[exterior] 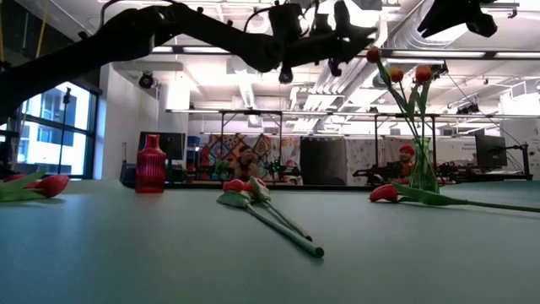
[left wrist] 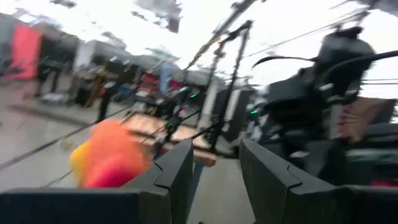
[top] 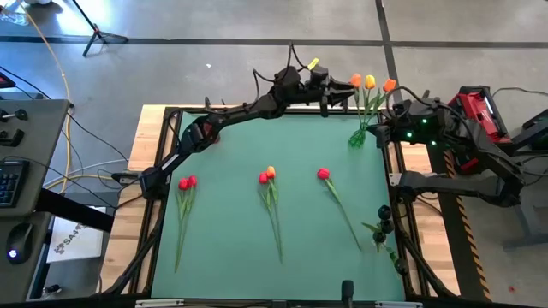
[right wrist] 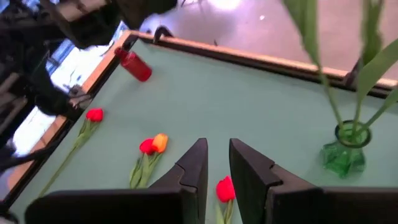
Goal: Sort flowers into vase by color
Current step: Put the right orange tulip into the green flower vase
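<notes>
Left pincer (top: 341,92) hovers high at the far edge of the surface (top: 240,137), fingers parted with nothing between them, just beside the orange and yellow tulip heads (top: 370,82) standing in the green vase (top: 357,137). Right pincer (top: 383,135) waits near that vase, slightly parted and empty. I judge the placement finished: lift clear without brushing stems, then fetch the mixed pair (top: 267,175) mid-surface; the red vase (right wrist: 134,65) awaits the red tulips (top: 186,182).

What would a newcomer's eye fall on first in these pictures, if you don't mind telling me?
Probably the green glass vase at the mat's far right corner, with three orange and yellow tulips standing in it and the left gripper stretched across to hover beside their heads. Next come the loose tulips lying across the green mat: a red pair on the left, a red and orange pair mid-mat, and one red tulip to the right.
</notes>
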